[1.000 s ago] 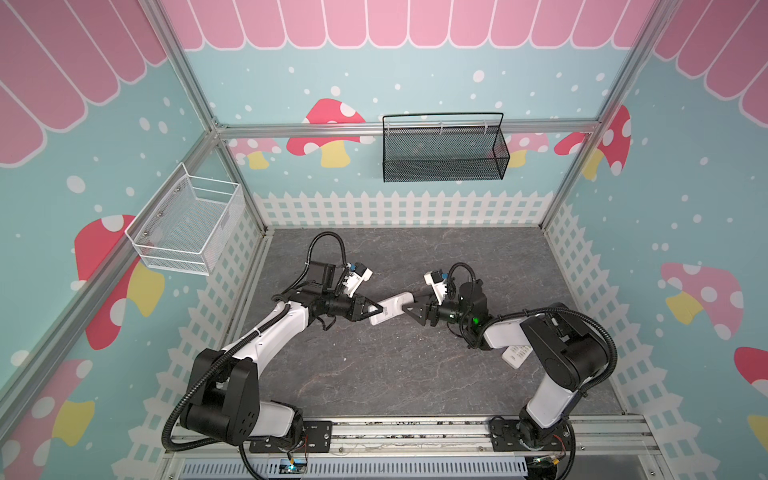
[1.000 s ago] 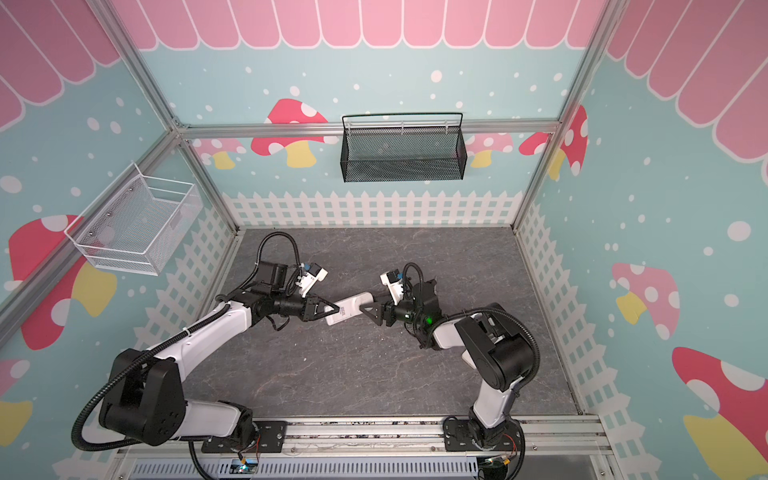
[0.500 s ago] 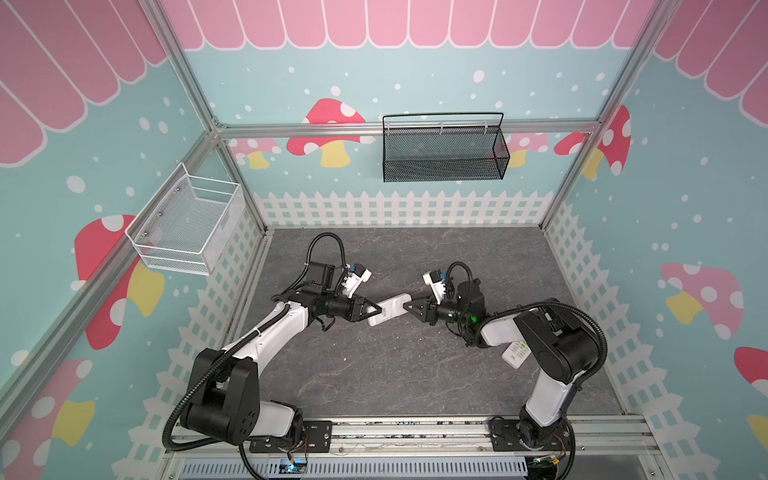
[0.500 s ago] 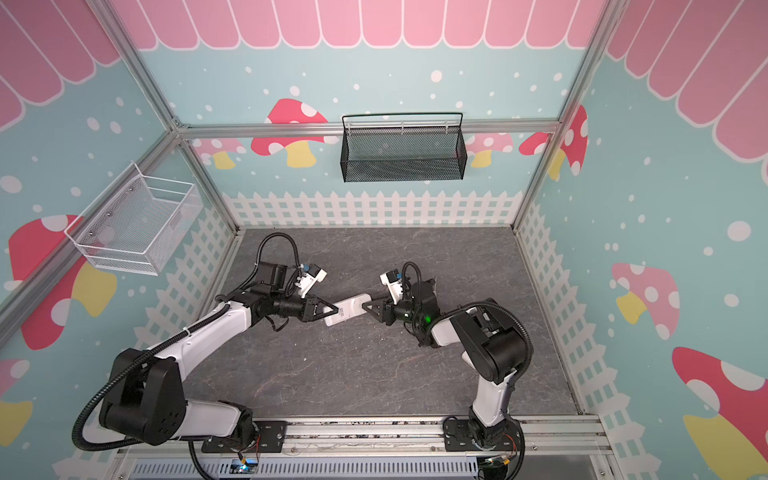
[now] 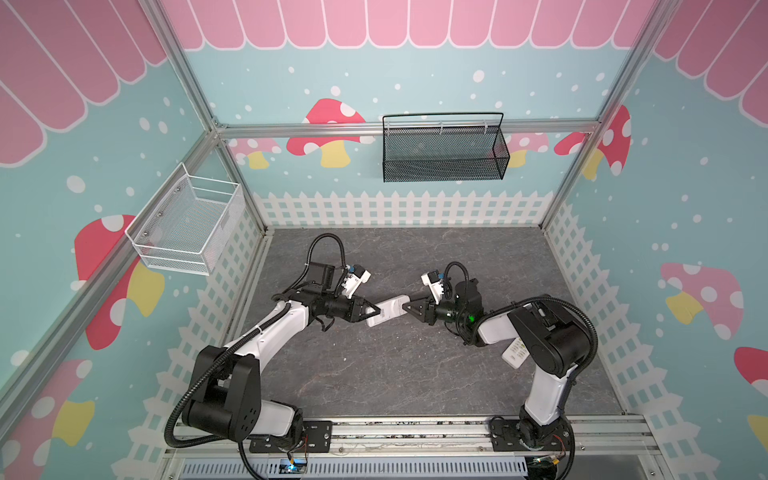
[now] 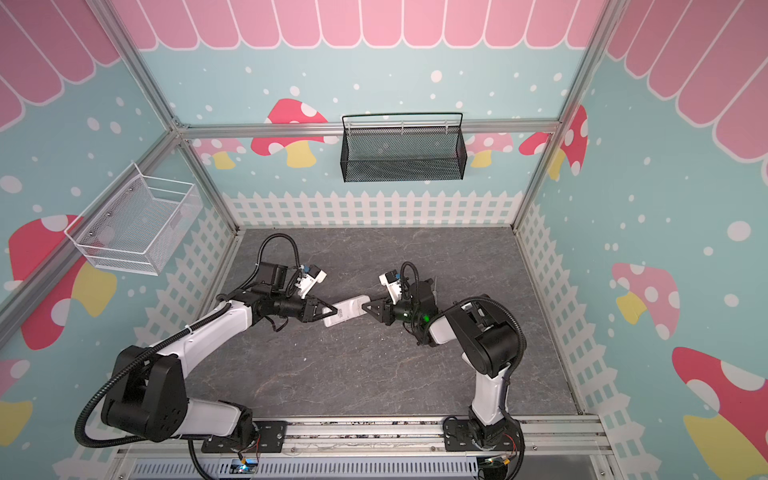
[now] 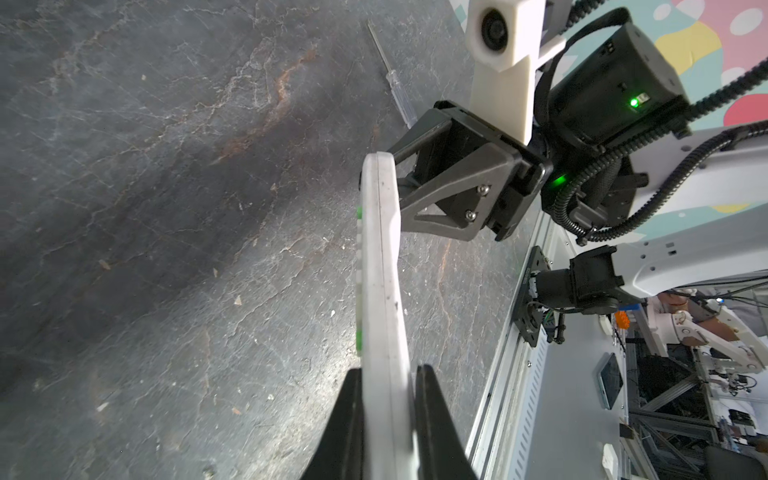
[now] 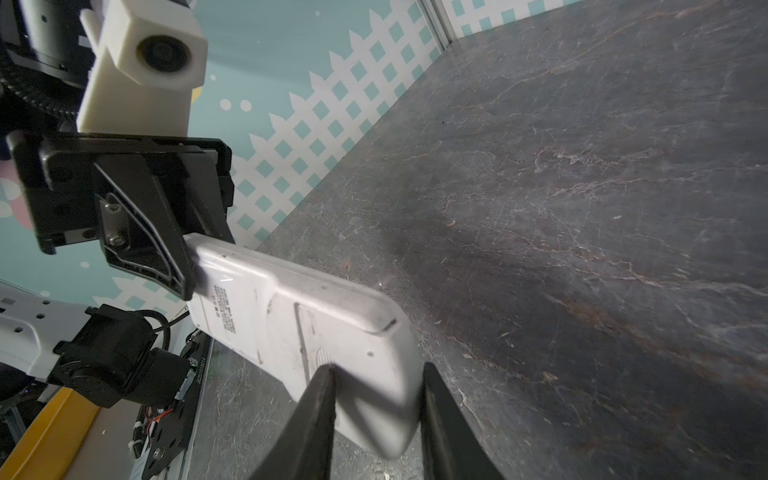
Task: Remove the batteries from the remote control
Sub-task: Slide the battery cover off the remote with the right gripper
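Observation:
The white remote control [image 5: 386, 311] hangs just above the grey floor in both top views, held at both ends. My left gripper [image 7: 388, 369] is shut on its near end, gripping it across its thickness. My right gripper [image 8: 378, 366] is shut on the other end, one finger on the back face beside the closed battery cover [image 8: 316, 332] and the other against the remote's far edge. The green-buttoned face [image 7: 359, 291] points toward the floor. The batteries are hidden inside the remote.
A second white remote [image 5: 515, 353] lies under my right arm. A clear-handled screwdriver [image 7: 395, 83] lies on the floor behind my right gripper. A black mesh basket [image 5: 444, 151] hangs on the back wall and a white wire basket [image 5: 187, 226] on the left wall.
My right gripper's jaws have closed from wide apart onto the remote's end. My left gripper has kept its grip and barely moved.

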`<action>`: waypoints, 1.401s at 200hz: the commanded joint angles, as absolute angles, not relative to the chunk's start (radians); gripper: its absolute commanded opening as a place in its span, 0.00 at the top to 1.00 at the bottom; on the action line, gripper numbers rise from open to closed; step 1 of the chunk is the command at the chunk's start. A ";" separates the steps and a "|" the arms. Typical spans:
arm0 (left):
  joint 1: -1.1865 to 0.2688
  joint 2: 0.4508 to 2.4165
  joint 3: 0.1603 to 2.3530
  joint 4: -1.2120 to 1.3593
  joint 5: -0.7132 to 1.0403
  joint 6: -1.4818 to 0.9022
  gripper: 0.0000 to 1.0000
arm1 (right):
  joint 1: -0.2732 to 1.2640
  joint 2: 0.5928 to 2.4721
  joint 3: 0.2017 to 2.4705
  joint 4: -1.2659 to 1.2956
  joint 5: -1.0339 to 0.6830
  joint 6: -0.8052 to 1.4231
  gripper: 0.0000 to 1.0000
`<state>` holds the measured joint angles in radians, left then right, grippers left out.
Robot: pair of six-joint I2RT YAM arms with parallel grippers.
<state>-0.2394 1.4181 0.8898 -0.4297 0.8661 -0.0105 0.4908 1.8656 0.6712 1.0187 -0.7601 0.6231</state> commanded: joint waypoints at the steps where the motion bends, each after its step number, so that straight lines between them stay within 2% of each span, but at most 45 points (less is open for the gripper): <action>1: -0.260 1.424 0.897 -0.376 0.941 -0.001 1.00 | 0.528 1.891 0.705 1.081 -0.843 0.635 0.80; 78: -0.259 1.429 0.891 -0.401 0.823 0.045 1.00 | 0.519 1.842 0.651 1.050 -0.837 0.600 0.81; 108: -0.259 1.433 0.896 -0.389 0.862 0.017 1.00 | 0.528 1.850 0.656 1.064 -0.841 0.629 0.88; 162: -0.259 1.435 0.881 -0.387 0.802 0.029 1.00 | 0.522 1.811 0.628 1.024 -0.838 0.597 0.99; 199: -0.261 1.443 0.883 -0.389 0.798 0.009 1.00 | 0.458 1.673 0.579 0.876 -0.789 0.543 1.00; 221: -0.271 1.453 0.880 -0.383 0.768 0.004 1.00 | 0.406 1.559 0.597 0.648 -0.744 0.436 1.00; 256: -0.300 1.475 0.885 -0.372 0.759 -0.033 1.00 | 0.289 1.387 0.634 0.365 -0.594 0.337 1.00; 280: -0.333 1.489 0.897 -0.383 0.763 -0.061 1.00 | 0.217 1.327 0.680 0.172 -0.414 0.253 1.00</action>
